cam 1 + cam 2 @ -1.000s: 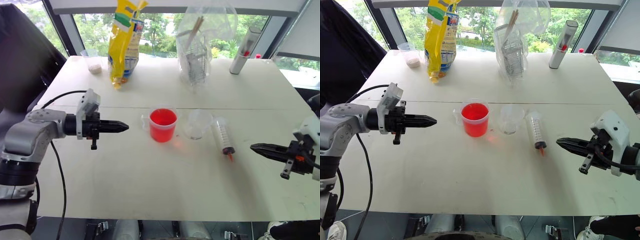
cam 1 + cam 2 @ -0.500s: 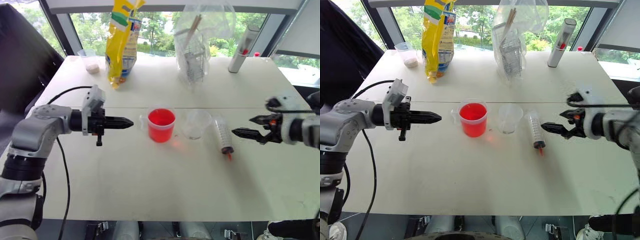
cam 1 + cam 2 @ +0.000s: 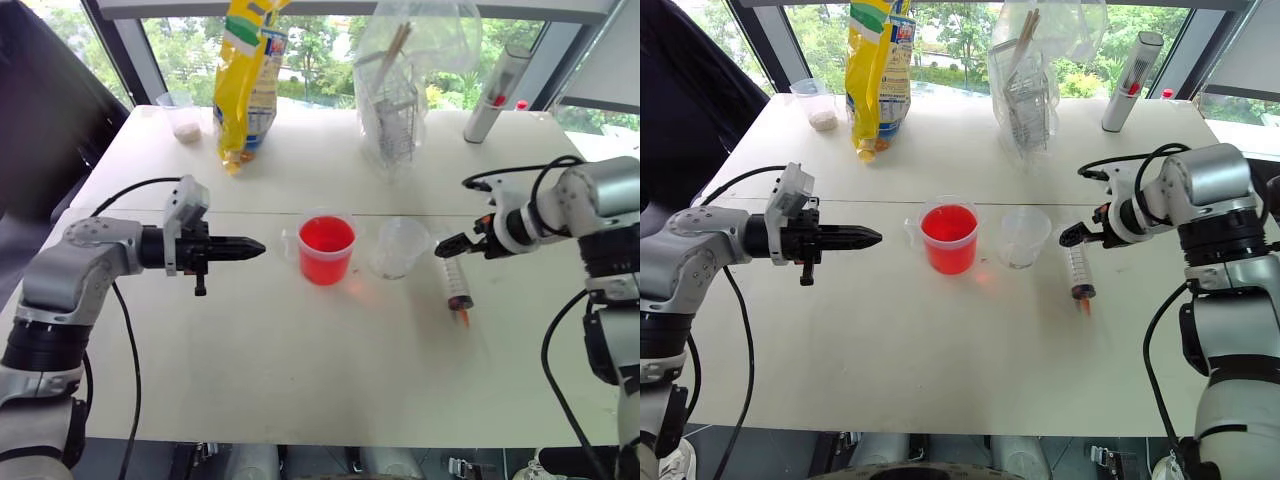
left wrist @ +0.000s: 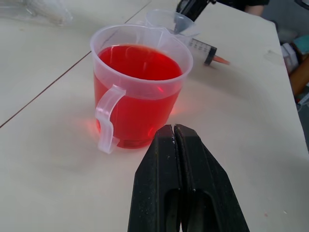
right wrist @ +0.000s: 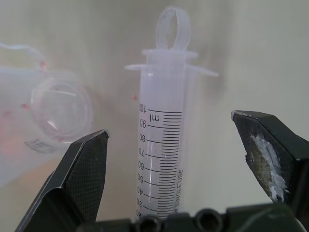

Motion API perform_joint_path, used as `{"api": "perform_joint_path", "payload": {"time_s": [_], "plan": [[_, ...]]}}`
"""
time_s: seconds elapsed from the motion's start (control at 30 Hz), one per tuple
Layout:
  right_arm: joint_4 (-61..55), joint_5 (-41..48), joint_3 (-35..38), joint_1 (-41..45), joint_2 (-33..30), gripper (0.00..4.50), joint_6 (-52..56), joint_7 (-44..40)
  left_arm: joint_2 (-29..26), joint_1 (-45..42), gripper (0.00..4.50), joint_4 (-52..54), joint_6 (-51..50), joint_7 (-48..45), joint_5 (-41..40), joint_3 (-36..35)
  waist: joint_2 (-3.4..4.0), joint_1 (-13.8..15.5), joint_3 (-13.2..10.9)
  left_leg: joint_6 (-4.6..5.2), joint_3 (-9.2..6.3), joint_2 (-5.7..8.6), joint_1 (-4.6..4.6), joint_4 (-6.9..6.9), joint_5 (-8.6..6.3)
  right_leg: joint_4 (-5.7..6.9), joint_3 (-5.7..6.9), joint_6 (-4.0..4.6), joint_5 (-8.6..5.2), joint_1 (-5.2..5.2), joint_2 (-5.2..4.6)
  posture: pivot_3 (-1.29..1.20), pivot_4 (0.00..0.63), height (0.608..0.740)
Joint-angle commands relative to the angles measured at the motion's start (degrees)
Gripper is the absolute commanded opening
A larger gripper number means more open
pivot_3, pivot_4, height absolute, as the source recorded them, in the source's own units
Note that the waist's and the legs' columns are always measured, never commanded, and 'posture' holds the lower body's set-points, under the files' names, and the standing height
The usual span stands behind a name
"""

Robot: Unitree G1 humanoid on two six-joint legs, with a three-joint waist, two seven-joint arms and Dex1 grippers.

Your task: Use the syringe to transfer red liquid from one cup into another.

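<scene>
Table [image 3: 300, 380]: pale, flat, a seam crossing it from 9 to 3 o'clock.

Handled cup [image 3: 326, 248]: clear plastic, set upright at the table's centre, handle turned toward 9 o'clock. Red liquid [image 4: 139, 60] is held in it, well below the rim.

Smaller cup [image 3: 398, 246]: clear, flared rim, no handle; placed upright just beside the handled cup at its 3 o'clock, apart from it. No red fill is seen in it.

Syringe [image 3: 455, 282]: laid flat on the table at 3 o'clock of the smaller cup, near it; orange-red tip directed toward 6 o'clock, ring end toward 12. Black graduation marks are read along the barrel in the right wrist view.

Left gripper [image 3: 250, 247]: fingers pressed together, nothing between them; held level above the table at 9 o'clock of the handled cup, pointed at it, apart from it.

Right gripper [image 5: 178, 159]: fingers spread wide, positioned over the ring end of the syringe, the barrel seen between them but not clamped. Contact cannot be told.

Far edge, 12 o'clock: yellow bag [image 3: 247, 75], clear bag [image 3: 405, 75] with a wire rack inside, grey-white tube [image 3: 495, 95] with a red mark, small cup [image 3: 184, 117] with pale contents.
</scene>
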State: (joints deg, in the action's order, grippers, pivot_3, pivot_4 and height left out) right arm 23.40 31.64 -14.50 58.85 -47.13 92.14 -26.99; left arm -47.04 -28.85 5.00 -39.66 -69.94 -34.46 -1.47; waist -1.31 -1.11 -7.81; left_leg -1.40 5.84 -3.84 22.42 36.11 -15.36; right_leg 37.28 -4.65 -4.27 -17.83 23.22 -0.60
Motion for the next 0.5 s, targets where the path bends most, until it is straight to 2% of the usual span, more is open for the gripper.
{"api": "perform_joint_path", "payload": {"time_s": [0.03,0.4,0.5], "plan": [[2.91,-0.48,-0.93,0.44,1.27,4.43,0.36,1.28,-1.02,0.69,0.0,2.79,-0.45,1.19,-1.15,-2.77,0.0,-0.05,0.0,0.0,-0.01,0.0,0.0,0.01,0.0,0.01,0.01,-0.01,0.0,0.0,0.0,0.0,0.15,0.739],[5.23,-2.83,-2.29,-2.4,5.09,4.43,0.36,3.53,-0.92,1.89,0.0,4.83,-1.17,3.39,-1.8,-3.58,-0.18,-0.2,0.13,0.0,-0.04,0.01,-0.1,0.12,0.0,0.13,0.03,0.03,0.05,-0.12,0.04,0.0,0.15,0.739],[5.58,-4.36,-2.12,-2.93,5.8,3.52,0.35,3.3,-0.8,2.08,0.0,5.33,-1.31,3.96,-1.96,-3.55,-0.34,-0.2,0.23,0.0,-0.05,0.0,-0.11,0.14,0.0,0.13,0.03,0.04,0.05,-0.15,0.04,0.0,0.15,0.739]]}}
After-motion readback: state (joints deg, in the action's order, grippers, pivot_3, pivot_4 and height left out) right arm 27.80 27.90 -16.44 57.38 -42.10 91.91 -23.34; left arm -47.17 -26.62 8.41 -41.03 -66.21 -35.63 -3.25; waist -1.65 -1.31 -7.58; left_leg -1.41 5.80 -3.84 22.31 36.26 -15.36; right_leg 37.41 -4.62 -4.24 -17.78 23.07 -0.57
